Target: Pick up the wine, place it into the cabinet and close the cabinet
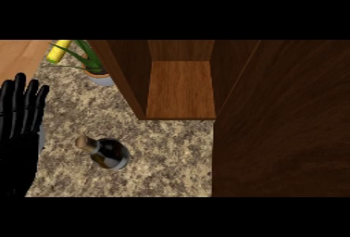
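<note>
Wine: the bottle (109, 152) stands upright on the counter (164, 157) in the lower left of the frame, seen from almost straight above. No hand touches it.

Wine's look: a dark, near-black body with a pale tan cap or cork at the neck, which points toward the upper left. A band of lighter colour low on the body may be a label; I cannot read it. A pale rim shows under its lower right side, probably the base or a highlight.

Why it stands there: upright and apart from everything else, it leaves room on all sides for a hand to close round the body, which I judge the likeliest way to lift it.

Left hand: the left hand (21, 134) shows at the left edge, fingers straight and spread, pointing to the top of the frame, holding nothing. It looks to be resting, near the bottle but apart from it.

Right hand: not in view.

Cabinet: the cabinet (181, 88) sits at upper centre, its shelf bare wood and open toward the bottle. The broad dark panel (280, 120) filling the right of the frame is probably its door swung open, which would explain the clear way in.

Task state: by my reading nothing is done yet; the bottle is unlifted and the cabinet open.

Plant: a potted plant (92, 69) stands at upper left, just beside the cabinet's left wall.
</note>
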